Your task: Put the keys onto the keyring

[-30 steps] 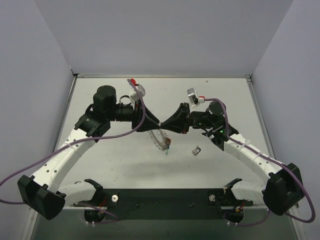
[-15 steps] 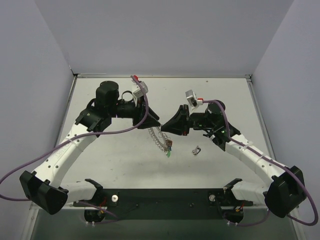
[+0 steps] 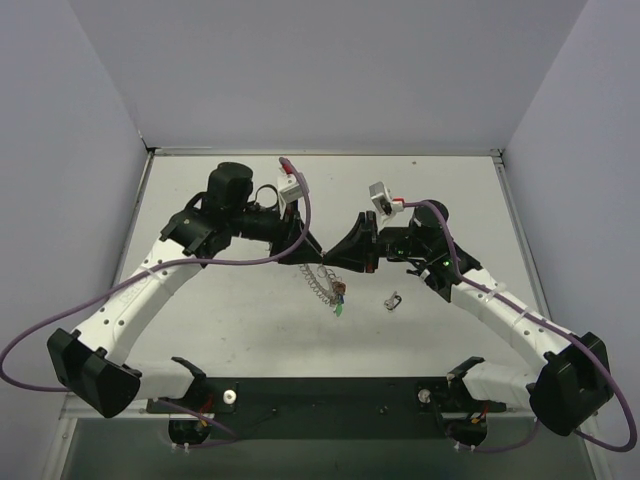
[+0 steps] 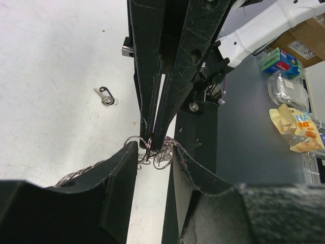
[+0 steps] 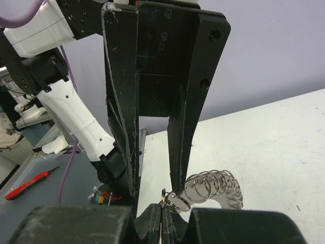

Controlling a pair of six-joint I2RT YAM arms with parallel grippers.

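The keyring [image 3: 320,283], a floppy loop of silvery coiled links, hangs between the two gripper tips above the table's middle. Small red- and green-headed keys [image 3: 340,297] dangle at its lower end. My right gripper [image 3: 330,261] is shut on one end of the keyring [image 5: 216,188], with its tips [image 5: 163,217] pinched together. My left gripper [image 3: 315,250] is open, its fingers [image 4: 122,178] standing on either side of the right gripper's tips [image 4: 151,142] and the keyring [image 4: 163,156]. One left finger touches the ring. A dark grey metal piece [image 3: 393,299] lies on the table to the right.
Grey walls close the table at the back and sides. A black bar [image 3: 330,395] with the arm bases runs along the near edge. Snack packets [image 4: 297,122] lie on a dark surface beyond the table. A red-handled tool [image 5: 28,185] lies off the table.
My left arm has shifted only a little and its gripper has turned and closed in on the right gripper's tips. The keyring and keys have hardly moved.
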